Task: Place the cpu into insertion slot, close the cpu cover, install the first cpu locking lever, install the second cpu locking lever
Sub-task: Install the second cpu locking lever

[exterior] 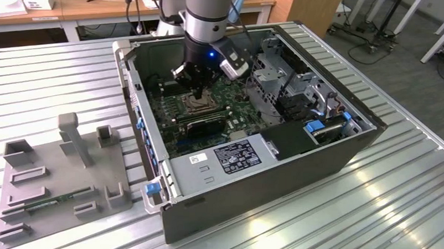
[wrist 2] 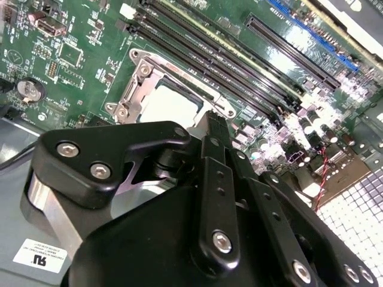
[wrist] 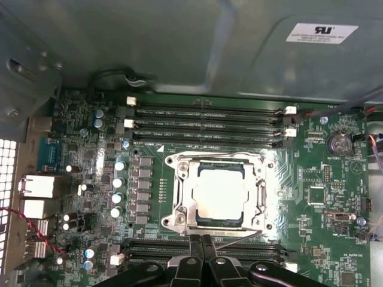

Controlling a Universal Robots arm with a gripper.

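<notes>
Gripper (wrist: pixel 201 250) jaws pressed together, holding nothing, poised at socket edge beside memory slots (wrist: pixel 203 122). Cpu (wrist: pixel 220 192) seated in insertion slot (wrist: pixel 175 215), cpu cover (wrist: pixel 261 197) down around it.

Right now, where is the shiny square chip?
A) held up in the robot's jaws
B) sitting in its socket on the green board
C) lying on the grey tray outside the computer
B: in the first wrist view the cpu lies flat in the insertion slot, framed by the cpu cover.
</notes>
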